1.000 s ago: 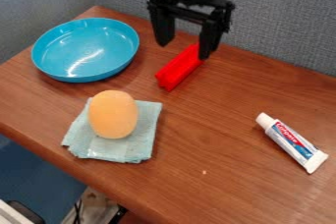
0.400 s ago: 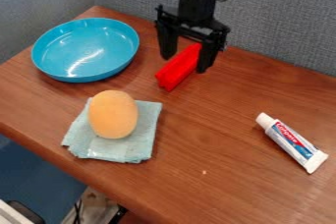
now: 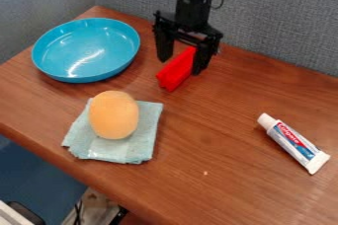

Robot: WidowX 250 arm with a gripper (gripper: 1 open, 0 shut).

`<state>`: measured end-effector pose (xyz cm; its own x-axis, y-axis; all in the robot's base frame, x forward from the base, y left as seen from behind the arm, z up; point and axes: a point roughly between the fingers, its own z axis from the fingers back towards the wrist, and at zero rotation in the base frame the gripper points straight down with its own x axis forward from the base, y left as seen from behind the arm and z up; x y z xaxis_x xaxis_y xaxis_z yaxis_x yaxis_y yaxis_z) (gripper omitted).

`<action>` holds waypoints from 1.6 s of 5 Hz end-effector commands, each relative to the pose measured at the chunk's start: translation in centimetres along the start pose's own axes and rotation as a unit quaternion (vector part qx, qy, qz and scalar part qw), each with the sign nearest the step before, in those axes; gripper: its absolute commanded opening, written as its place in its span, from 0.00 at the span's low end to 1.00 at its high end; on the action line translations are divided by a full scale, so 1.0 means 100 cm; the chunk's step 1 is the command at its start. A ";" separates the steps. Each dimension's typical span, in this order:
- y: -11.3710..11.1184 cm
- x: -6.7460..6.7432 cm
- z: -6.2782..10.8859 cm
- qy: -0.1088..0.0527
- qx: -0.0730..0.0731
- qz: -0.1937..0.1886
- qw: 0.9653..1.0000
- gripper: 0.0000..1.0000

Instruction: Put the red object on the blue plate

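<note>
Part of the red block [image 3: 176, 72] is hidden behind the black tool [image 3: 183, 59], and the arm [image 3: 196, 0] is cut off by the top edge, reaching down with its fingers spread wide on either side of the block, left of which lies the blue plate [image 3: 86, 50].
</note>
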<state>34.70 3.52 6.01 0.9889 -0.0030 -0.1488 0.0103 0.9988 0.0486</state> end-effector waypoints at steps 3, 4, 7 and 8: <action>0.020 0.018 -0.008 -0.005 0.014 0.015 1.000 1.00; 0.022 0.021 -0.013 -0.002 0.015 0.016 1.000 0.00; 0.031 0.016 0.004 -0.016 0.003 0.011 1.000 0.00; 0.034 0.013 0.013 -0.024 -0.002 0.010 1.000 0.00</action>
<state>35.46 5.95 3.72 0.9799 -0.0054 -0.1996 0.0119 0.9994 0.0315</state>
